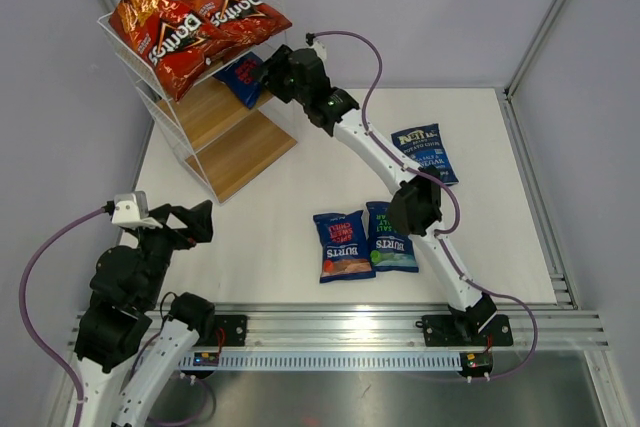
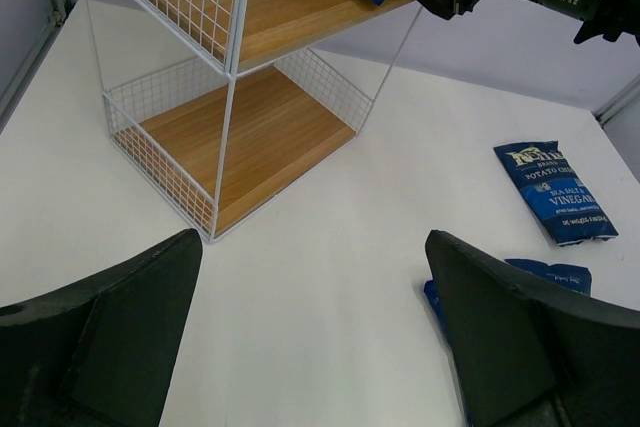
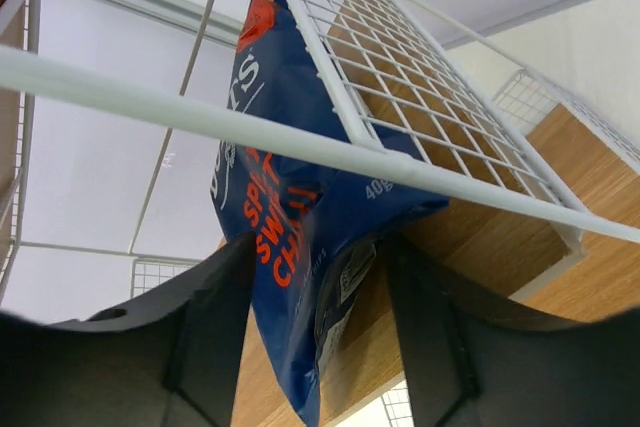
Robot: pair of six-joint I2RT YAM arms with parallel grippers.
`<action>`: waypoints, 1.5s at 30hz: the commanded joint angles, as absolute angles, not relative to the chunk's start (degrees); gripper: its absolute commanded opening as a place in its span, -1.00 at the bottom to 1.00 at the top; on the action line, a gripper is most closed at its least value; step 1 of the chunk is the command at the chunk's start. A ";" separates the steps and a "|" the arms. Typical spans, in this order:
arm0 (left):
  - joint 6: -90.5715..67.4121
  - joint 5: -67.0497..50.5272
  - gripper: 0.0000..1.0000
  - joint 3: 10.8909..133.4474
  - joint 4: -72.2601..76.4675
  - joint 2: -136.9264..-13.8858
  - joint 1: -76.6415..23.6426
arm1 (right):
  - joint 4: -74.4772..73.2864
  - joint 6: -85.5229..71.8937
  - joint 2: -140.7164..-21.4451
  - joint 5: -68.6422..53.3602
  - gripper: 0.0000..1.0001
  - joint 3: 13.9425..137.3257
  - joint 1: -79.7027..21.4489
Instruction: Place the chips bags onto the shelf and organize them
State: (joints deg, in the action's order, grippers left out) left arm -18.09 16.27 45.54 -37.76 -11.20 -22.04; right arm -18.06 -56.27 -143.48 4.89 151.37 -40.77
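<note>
Chips bags (image 1: 342, 245) come to six in all: two red and four dark blue. Both red Doritos bags (image 1: 160, 32) lie side by side on the top level of the shelf (image 1: 215, 112), and they hang a little over its front wire edge. The shelf has three levels and stands at the far left of the white bench (image 1: 300, 177). One blue bag (image 1: 243, 77) with red words on it sits at the right edge of the middle wooden board, leaning up against the wire side. The right gripper (image 1: 268, 72) is there too, with one finger on each side of this bag's lower end. I cannot tell if the fingers are pinching the bag or just sitting beside it. The bottom board has no bag on it. Three blue bags lie flat on the bench. One is the Kettle bag (image 1: 425, 152), off to the right, just beside the right arm. The other two are Burts bags (image 1: 392, 237), touching side by side near the front edge. The left gripper (image 1: 198, 224) hangs over the front left of the bench, well apart from every bag, with its fingers spread wide and nothing between them.
</note>
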 commanded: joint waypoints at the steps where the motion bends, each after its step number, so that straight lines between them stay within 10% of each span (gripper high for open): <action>1: -18.37 15.38 0.98 45.88 -35.77 -10.55 -22.32 | -14.68 -55.37 -139.75 7.21 0.27 151.61 -41.66; 4: -18.46 15.56 0.98 45.97 -36.03 -10.55 -22.32 | -15.12 -56.07 -137.73 7.12 0.99 148.82 -41.84; 20: -18.54 16.96 0.98 45.79 -36.12 -11.16 -22.32 | -3.62 -54.06 -113.14 4.31 0.99 114.73 -41.92; 37: -26.69 -4.52 0.98 48.43 -37.54 -27.40 -22.76 | -15.54 -34.11 -55.66 -0.79 0.99 53.81 -30.59; 45: -55.78 -22.42 0.98 20.89 -2.07 -29.35 -26.44 | -29.25 -31.82 -31.48 -0.70 0.99 42.63 -30.50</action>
State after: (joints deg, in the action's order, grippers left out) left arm -40.36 -13.47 31.55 -21.15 -29.39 -23.73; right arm -22.92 -34.65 -36.51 -2.07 43.83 -30.35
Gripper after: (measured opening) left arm 0.988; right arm 0.993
